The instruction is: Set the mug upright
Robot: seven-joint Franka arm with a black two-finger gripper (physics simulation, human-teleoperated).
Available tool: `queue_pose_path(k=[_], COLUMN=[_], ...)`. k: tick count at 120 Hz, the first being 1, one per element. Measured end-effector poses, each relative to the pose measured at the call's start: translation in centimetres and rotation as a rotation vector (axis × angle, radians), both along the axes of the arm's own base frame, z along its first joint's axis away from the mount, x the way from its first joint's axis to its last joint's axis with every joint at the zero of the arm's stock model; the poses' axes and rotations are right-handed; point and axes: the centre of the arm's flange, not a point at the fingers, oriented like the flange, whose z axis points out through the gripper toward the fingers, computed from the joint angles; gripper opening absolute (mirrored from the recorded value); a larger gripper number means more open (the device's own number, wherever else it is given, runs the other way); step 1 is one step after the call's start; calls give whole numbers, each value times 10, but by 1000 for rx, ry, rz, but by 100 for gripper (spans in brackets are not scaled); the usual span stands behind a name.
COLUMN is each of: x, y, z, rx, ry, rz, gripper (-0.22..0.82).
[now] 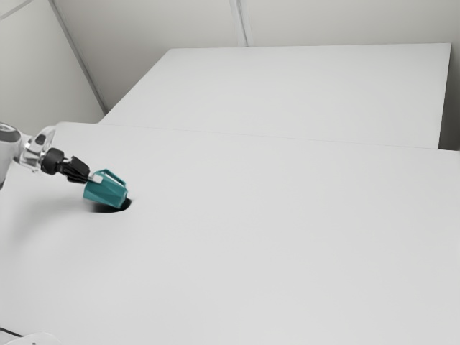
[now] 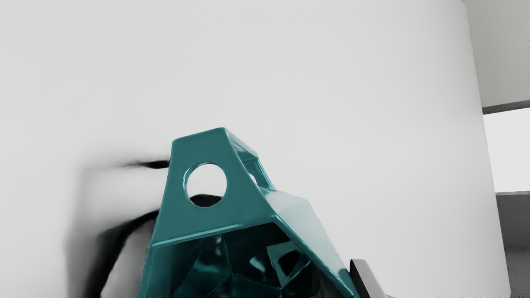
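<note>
My black two-finger gripper (image 1: 93, 178) is clamped on the wall of the teal, glossy, many-sided mug (image 1: 106, 192), one finger (image 2: 367, 278) outside it and the other inside its mouth. I have the mug over the smooth white worktop (image 1: 287, 251), toward the exterior view's left and nearer that side's far corner than the middle of the surface. It leans well over rather than standing upright, its open mouth turned up toward my hand and its base slanting down and away from me. The angular handle (image 2: 244, 182), with a round hole through its flat panel, rises on the upper side in the exterior view. A dark shadow (image 1: 125, 205) lies just under the base; whether the lowest corner touches the worktop I cannot tell. Behind, a second white surface (image 1: 287, 93) adjoins the worktop's far edge.
</note>
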Motion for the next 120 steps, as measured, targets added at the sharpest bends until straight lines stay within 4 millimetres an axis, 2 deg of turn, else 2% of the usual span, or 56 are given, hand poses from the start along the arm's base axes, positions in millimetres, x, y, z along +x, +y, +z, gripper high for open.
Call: queue_pose_path(k=[19,33,49,73,91,107,120], x=[2,10,22,30,37,36,33], y=[-5,-21,-71,-170,-234,-278,-311], z=[12,40,72,109,122,128,124], rx=[13,71,186,456,647,763,812], ry=[-12,-32,-40,-48,-61,-68,-70], rz=[-13,-42,-115,-242,-331,-359,-365], gripper=[-16,-17,-18,-18,-18,-18,-18])
